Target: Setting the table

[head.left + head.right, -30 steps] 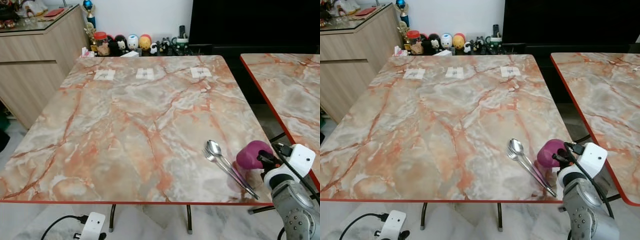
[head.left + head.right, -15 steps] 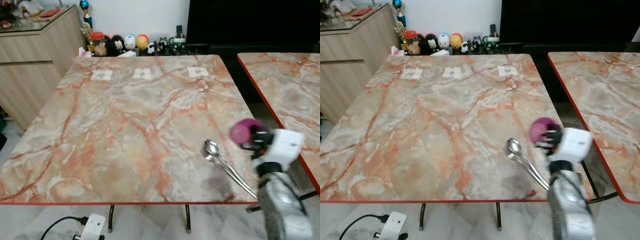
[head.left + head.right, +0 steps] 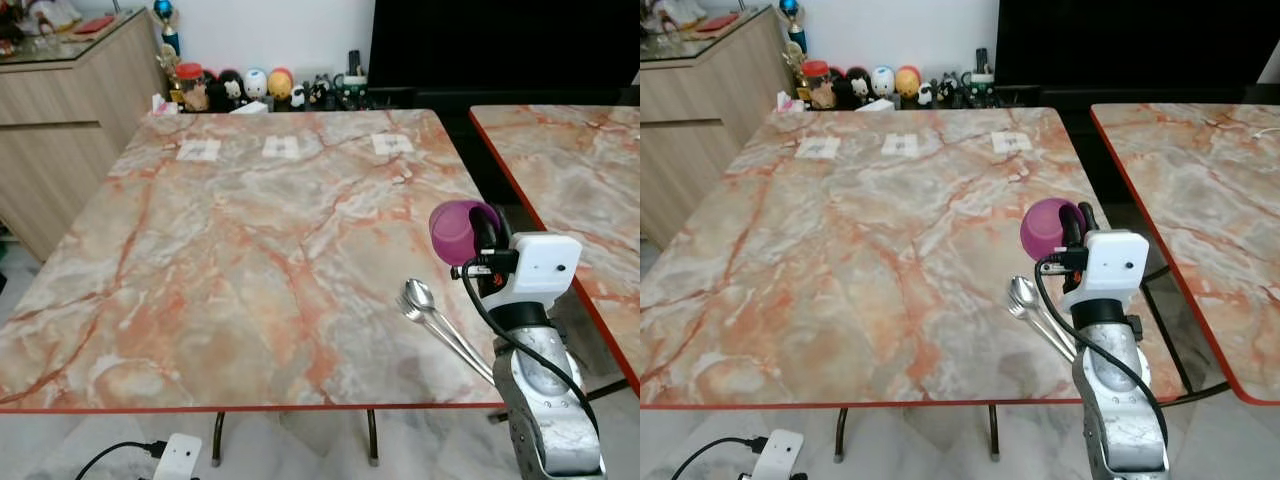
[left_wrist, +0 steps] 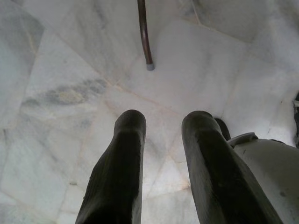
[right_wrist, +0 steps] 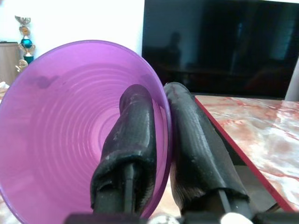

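My right gripper (image 3: 484, 228) is shut on the rim of a purple cup (image 3: 453, 230), one finger inside it and one outside. It holds the cup tipped on its side in the air over the right edge of the marble table (image 3: 250, 240). The wrist view looks straight into the ribbed purple cup (image 5: 70, 126) past the fingers (image 5: 133, 140). A spoon and fork (image 3: 440, 325) lie together on the table near its front right corner, just below the cup. My left gripper (image 4: 161, 158) hangs idle over the floor, its fingers apart with nothing between them.
A second marble table (image 3: 580, 180) stands to the right across a narrow gap. Three small paper cards (image 3: 283, 147) lie along the far side of the table. Figurines (image 3: 240, 88) line the back wall beside a wooden cabinet (image 3: 60, 110). A dark TV (image 3: 500, 45) fills the back right.
My right arm has risen from beside the table's front right corner, lifting the purple cup up and forward over the table's right edge. The camera shifted slightly.
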Tool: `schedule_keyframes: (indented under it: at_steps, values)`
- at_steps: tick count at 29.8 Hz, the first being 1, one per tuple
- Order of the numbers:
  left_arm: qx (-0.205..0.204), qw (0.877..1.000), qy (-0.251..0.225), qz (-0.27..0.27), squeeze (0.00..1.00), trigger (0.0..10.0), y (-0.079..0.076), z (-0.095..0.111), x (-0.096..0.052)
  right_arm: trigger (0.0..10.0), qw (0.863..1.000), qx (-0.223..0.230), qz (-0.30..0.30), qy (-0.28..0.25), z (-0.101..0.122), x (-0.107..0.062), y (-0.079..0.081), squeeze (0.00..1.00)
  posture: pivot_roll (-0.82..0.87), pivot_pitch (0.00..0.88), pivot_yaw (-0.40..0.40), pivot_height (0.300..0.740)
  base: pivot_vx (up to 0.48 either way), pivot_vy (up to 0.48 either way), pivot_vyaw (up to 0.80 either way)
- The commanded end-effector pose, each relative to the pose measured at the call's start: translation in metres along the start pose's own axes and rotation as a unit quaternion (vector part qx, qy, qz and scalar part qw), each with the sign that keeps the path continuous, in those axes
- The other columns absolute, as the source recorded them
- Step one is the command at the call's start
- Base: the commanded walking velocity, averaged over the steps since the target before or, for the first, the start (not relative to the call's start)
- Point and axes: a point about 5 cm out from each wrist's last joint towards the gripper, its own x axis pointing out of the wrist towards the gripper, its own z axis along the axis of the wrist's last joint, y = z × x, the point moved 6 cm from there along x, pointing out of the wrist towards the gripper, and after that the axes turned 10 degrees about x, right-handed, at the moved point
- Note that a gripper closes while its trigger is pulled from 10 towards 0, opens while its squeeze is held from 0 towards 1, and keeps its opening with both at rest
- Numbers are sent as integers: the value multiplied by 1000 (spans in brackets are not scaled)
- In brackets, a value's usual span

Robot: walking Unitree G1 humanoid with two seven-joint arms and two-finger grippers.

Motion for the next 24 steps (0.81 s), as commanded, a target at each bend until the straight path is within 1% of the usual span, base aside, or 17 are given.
schedule_keyframes:
  at_steps: [1, 14, 24]
  values:
    - [2, 1000, 13, -7, 0, 10000, -5, -7, -1, 10000, 1000, -4, -9, -14, 4, 2, -3, 0, 2, 0, 9, 740, 0, -480, 0]
    - [6, 1000, 9, -11, 0, 10000, -7, -3, 0, 10000, 999, 1, -37, -18, 3, -2, -13, 0, -7, 0, 10, 740, 0, -475, 0]
    - [7, 1000, 13, -14, 0, 10000, -8, -8, -1, 10000, 998, -2, -57, -24, 3, -3, -23, 0, -21, 0, 21, 740, 0, -477, 0]
